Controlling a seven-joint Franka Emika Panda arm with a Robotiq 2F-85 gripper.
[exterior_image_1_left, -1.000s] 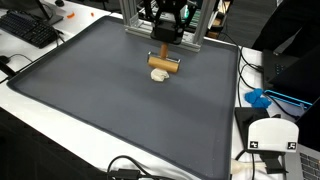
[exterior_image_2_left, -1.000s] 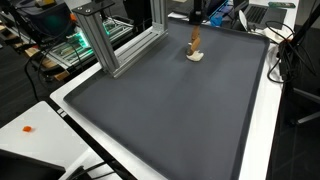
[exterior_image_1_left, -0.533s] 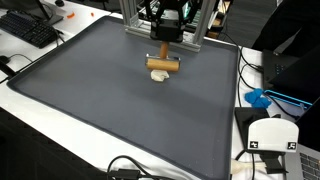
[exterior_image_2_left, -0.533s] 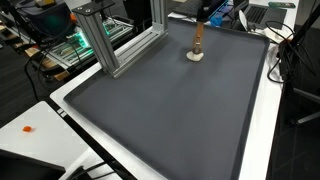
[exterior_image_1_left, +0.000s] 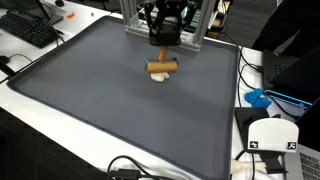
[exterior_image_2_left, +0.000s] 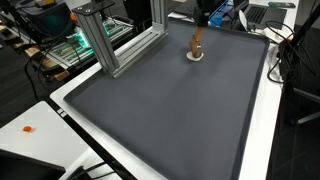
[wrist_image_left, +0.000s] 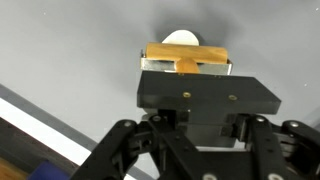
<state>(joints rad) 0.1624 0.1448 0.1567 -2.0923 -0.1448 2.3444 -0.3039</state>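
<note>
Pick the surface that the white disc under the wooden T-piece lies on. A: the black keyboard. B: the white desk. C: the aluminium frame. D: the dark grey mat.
D: the white disc under the wooden T-piece lies on the dark grey mat, close to the gripper.

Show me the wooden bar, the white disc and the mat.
wooden bar (exterior_image_1_left: 161, 68), exterior view, its middle.
white disc (wrist_image_left: 182, 38), wrist view, its visible part.
mat (exterior_image_2_left: 170, 110), exterior view, bare centre.
</note>
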